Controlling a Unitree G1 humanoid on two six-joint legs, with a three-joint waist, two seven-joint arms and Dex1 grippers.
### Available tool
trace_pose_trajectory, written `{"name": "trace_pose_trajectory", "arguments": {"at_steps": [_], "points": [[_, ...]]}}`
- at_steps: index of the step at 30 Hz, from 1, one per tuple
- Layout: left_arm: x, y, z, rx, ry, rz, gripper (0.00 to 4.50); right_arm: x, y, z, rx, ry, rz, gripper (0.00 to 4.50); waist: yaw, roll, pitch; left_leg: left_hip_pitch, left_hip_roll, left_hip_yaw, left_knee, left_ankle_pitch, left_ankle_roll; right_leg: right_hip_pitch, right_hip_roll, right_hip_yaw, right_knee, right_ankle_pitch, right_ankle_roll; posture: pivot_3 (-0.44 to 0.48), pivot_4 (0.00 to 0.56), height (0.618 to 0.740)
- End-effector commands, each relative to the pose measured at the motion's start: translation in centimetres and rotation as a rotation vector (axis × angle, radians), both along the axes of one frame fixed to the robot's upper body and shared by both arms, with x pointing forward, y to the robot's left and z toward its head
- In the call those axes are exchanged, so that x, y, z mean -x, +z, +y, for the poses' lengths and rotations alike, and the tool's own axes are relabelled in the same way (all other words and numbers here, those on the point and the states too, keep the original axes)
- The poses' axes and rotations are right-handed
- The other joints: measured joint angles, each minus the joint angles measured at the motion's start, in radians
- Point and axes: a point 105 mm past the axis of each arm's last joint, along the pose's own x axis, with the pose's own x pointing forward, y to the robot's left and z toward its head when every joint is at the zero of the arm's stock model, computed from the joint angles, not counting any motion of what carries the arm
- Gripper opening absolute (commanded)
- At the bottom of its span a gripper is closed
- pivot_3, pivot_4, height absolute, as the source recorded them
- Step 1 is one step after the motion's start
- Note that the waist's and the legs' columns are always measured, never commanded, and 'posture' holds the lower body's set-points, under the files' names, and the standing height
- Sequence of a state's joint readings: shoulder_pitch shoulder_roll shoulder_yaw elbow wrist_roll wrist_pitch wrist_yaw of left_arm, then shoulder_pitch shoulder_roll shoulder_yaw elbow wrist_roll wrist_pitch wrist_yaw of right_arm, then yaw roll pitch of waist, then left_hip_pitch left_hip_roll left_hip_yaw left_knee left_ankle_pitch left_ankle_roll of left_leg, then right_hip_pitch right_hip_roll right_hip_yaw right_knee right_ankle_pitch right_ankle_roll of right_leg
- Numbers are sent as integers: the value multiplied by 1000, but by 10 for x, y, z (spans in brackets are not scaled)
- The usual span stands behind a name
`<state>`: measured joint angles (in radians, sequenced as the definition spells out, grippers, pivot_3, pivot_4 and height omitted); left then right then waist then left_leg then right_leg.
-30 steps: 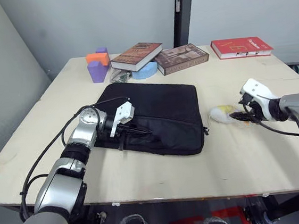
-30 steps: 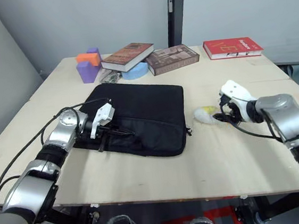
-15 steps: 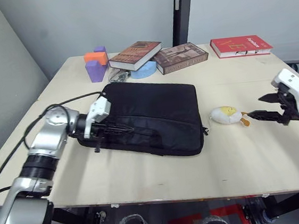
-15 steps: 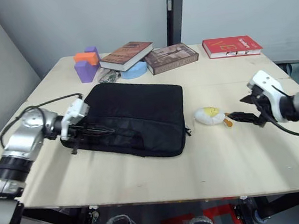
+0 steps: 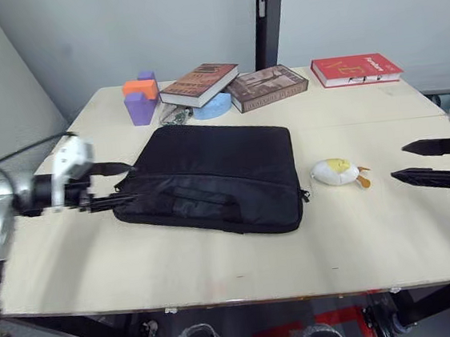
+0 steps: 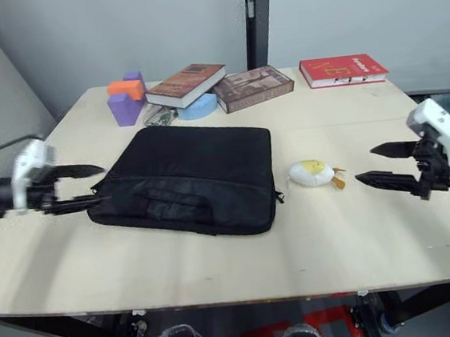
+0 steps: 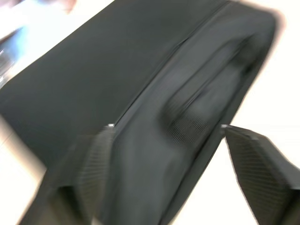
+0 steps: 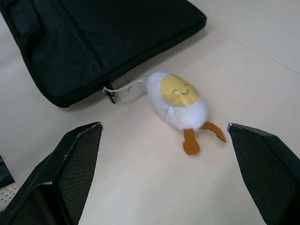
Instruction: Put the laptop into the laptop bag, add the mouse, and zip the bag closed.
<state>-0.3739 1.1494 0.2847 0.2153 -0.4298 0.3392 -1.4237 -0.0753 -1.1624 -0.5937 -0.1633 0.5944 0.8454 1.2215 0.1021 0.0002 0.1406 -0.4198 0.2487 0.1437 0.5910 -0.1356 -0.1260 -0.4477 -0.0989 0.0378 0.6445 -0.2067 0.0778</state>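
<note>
Hovering both open, empty tools, left tool (image 5: 104, 185) and right tool (image 5: 423, 160), beside the seemingly zipped laptop bag (image 5: 210, 178), likely finishing, needing only a closure check.

egg plush (image 5: 334, 171), three books (image 5: 198, 84), foam blocks (image 5: 140, 98)

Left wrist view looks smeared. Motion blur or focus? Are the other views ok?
Left wrist view: directional smear across the laptop bag and the fingers, which suggests motion blur. Right wrist view: sharp, the egg plush toy and its face are crisp. Left eye view: even light, soft shadows, the left gripper slightly smeared.
</note>
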Motion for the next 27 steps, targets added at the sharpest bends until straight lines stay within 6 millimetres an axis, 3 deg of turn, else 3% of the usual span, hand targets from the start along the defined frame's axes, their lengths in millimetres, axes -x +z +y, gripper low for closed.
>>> {"name": "trace_pose_trajectory", "arguments": {"at_steps": [1, 3, 8, 17, 27], "points": [[15, 19, 23, 61, 86, 30, 4417, 5, 17, 2, 1, 33, -29, 4500, 0, 0, 0, 0, 0, 0, 0, 0, 0, 0, 0, 0, 0, 0, 0, 0, 150, 725], [25, 22, 37, 90, 154, 76, 4417, 5, 18, 0, -4, 30, -19, 4500, 0, 0, 0, 0, 0, 0, 0, 0, 0, 0, 0, 0, 1, 0, 0, 0, 150, 725], [52, 20, 51, 111, 186, 143, 4417, 6, 15, -5, 5, 11, 4, 4500, -1, 0, 0, 0, 0, 0, 0, 0, 0, 0, 0, 0, 0, 0, 0, 0, 150, 725], [53, 27, 64, 196, 279, 115, 4417, 7, 11, -13, 33, -35, 7, 4500, 5, -1, 0, 0, 0, -1, 1, 0, 0, 0, 0, 0, 2, 0, 0, 0, 150, 725], [36, 19, 64, 214, 300, 114, 4417, 7, 8, -21, 35, -71, -16, 4500, 4, -1, 0, 0, 0, 0, 2, 0, 1, 0, 0, 0, 3, 0, 0, 0, 150, 725]]}}
